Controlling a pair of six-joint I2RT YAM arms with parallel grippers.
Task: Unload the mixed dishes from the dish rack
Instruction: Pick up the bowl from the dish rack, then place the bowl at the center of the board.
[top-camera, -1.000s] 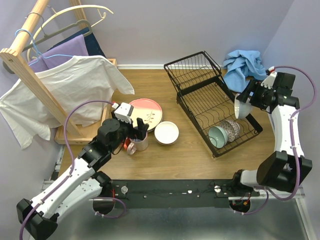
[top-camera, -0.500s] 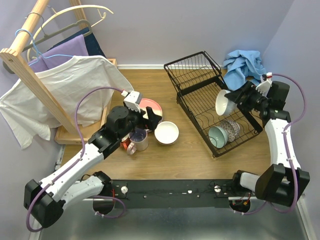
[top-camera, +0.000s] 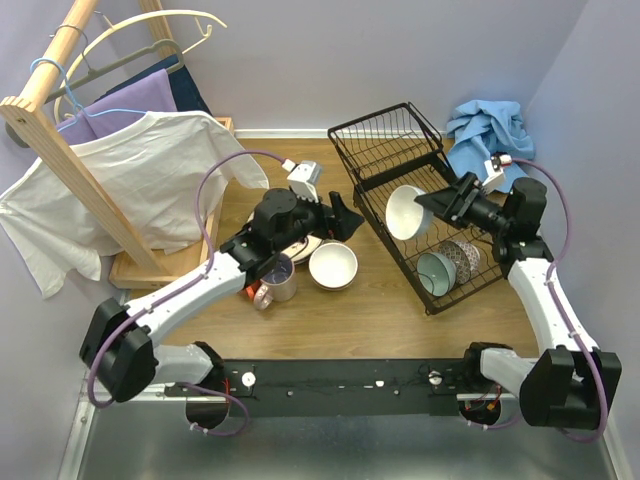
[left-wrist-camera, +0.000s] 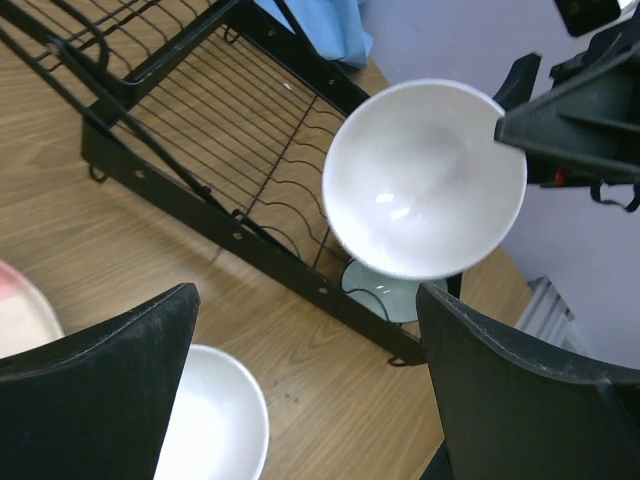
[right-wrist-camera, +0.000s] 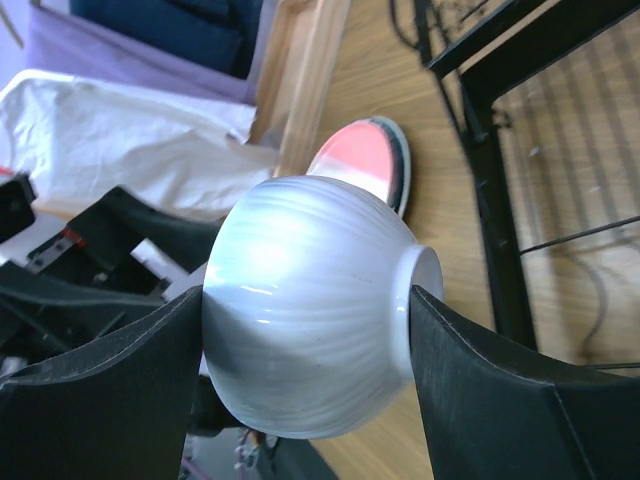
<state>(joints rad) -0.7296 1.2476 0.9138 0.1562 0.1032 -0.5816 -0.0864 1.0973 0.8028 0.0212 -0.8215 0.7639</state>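
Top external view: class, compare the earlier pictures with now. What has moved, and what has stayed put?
The right end effector, gripping a white bowl, swung left from beside the dish rack to above its middle. The left end effector, open and empty, left the mug and reached right toward that bowl. The mug, the table bowl and the racked pale-green bowl stayed put.

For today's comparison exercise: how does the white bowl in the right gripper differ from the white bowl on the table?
The held bowl hangs above the rack, clamped by the right gripper; the table bowl rests on the table. The held bowl is tipped on its side; the table bowl sits upright. Both are plain white.
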